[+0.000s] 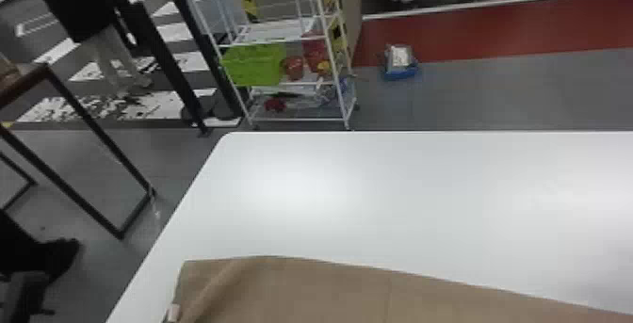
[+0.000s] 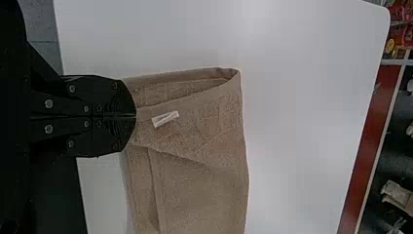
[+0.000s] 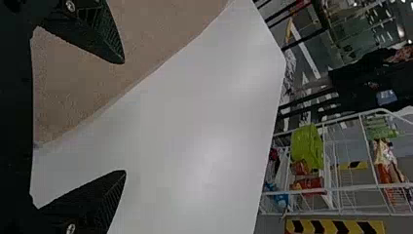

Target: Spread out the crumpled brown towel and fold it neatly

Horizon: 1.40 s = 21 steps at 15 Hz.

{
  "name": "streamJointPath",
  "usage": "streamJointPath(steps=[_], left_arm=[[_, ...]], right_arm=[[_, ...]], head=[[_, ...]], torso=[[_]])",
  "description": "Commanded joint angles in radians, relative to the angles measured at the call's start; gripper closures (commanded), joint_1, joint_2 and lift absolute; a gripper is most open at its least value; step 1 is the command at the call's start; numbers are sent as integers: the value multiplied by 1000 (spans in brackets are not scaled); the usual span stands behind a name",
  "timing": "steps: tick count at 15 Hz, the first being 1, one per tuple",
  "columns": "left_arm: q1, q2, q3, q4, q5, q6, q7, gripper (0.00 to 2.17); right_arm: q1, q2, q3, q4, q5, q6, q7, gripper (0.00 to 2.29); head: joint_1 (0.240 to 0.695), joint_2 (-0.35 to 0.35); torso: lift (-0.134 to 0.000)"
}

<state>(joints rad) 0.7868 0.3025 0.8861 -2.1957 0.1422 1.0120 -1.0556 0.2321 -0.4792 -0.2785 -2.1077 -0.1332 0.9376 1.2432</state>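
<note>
I'm likely spreading the brown towel (image 1: 329, 294), which is lying partly doubled over on the tabletop (image 1: 377, 195). My left gripper (image 2: 135, 117) is pinching 1 edge beside the label (image 2: 165, 118); my right gripper (image 3: 124, 117) is gaping near another, needing a hold before straightening.

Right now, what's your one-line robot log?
left claw: shut on towel | right claw: open | towel: on table, white label showing
</note>
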Motion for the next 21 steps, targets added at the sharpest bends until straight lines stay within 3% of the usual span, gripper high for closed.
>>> streamJointPath(steps=[1,3,5,6,7,9,13,16,21], left_arm=[[-9,1,-1,7,-4,-6,3,1713],[-21,1,-3,19,-9,-6,6,1713],[-27,1,-7,17,-16,-6,6,1713],[-31,1,-7,17,-18,-3,6,1713],[-32,-2,-9,17,-23,-3,6,1713],[-37,0,-16,21,-29,-6,6,1713],[-50,4,-22,37,-30,-19,6,1713],[-58,7,-33,51,-30,-34,8,1713],[-61,17,-38,80,-29,-95,8,1713]], right_arm=[[-94,1,73,-87,4,175,91,97],[-223,7,211,-124,15,381,124,93],[-404,36,427,-120,60,562,124,90],[-458,54,524,-110,116,583,124,90],[-505,93,608,-90,164,614,124,90],[-544,139,720,-61,178,623,124,87],[-519,182,855,26,204,620,124,87],[-511,195,943,64,294,583,124,134],[-537,257,1058,80,414,556,124,323]], head=[[695,350],[695,350],[695,350],[695,350],[695,350],[695,350],[695,350],[695,350],[695,350]], torso=[[-122],[-122],[-122],[-122],[-122],[-122],[-122],[-122],[-122]])
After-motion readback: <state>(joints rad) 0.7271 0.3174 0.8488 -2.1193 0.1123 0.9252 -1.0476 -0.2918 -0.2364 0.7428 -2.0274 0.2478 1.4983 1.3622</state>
